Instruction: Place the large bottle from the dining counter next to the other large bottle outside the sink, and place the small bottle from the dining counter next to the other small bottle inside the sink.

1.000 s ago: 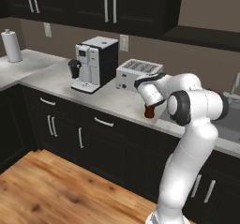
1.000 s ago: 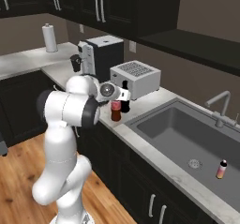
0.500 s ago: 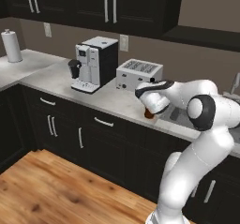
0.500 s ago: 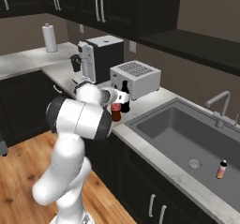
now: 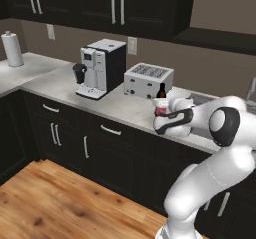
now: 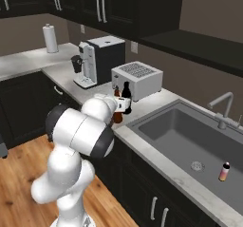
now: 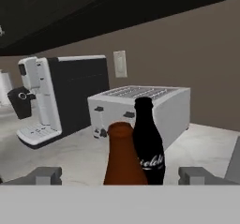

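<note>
In the hand view, ahead and to the left of the claw (image 7: 119, 175), stands a black-and-white coffee machine (image 7: 61, 103), then a steel toaster (image 7: 140, 107) straight ahead against the wall. The claw's fingers are spread wide, pinching nothing, one tip low on either side. Between them, close in front, stands the brown cola bottle (image 7: 123, 157), upright on the pale marble tabletop (image 7: 70, 153). Just behind it and slightly right, touching or nearly so, is the near-black bottle (image 7: 147, 145), also upright. From the right base view the pair sits left of the sink (image 6: 190, 140), outside the basin, so the large bottle appears to be placed already. Farther right, well apart from the claw, a small bottle (image 6: 224, 171) stands on the sink floor.

The small bottle yet to be fetched will likely be light, rigid and smooth, easy to tip. I would judge the best hold to be across its labelled body, low, with fingers square to it.
</note>
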